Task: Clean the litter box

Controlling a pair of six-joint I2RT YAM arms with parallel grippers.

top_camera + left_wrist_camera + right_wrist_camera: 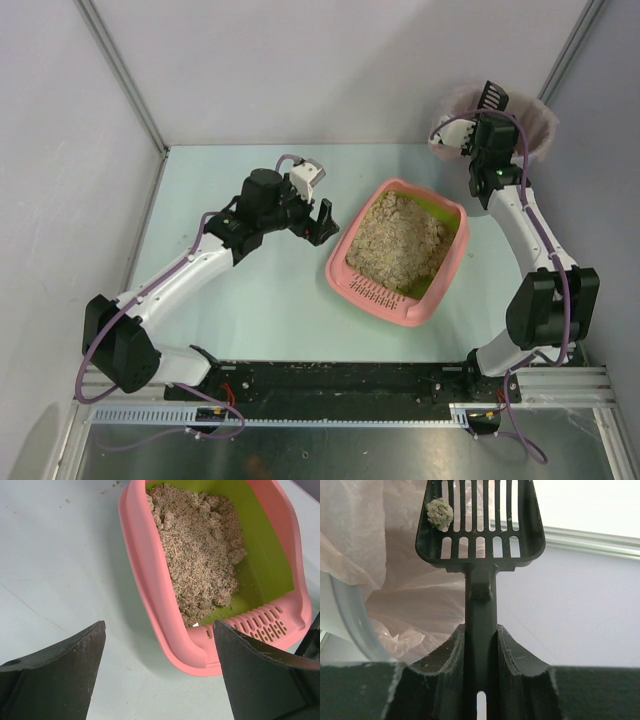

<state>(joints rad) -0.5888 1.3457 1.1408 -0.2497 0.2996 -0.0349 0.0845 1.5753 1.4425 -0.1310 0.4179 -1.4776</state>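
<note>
The pink litter box [440, 290] lies right of the table's middle, with a yellow-green lining and a heap of beige litter [398, 240]. My left gripper [322, 222] hovers just left of it, open and empty. In the left wrist view the box's near corner [150, 570] shows between the wide-apart fingers of the left gripper [159, 625], and the litter [200, 545] fills the far side. My right gripper [488, 135] is shut on the handle of a black slotted scoop [492, 97] over the bucket. The right wrist view shows the right gripper [480, 627], the scoop [480, 540] and a pale clump [440, 514] on it.
A grey bucket lined with a pinkish bag [540, 125] stands at the back right corner, and its bag [395, 580] and rim [350, 615] show behind the scoop. Grey walls close in the table on three sides. A few litter crumbs [107, 489] lie on the table beyond the box.
</note>
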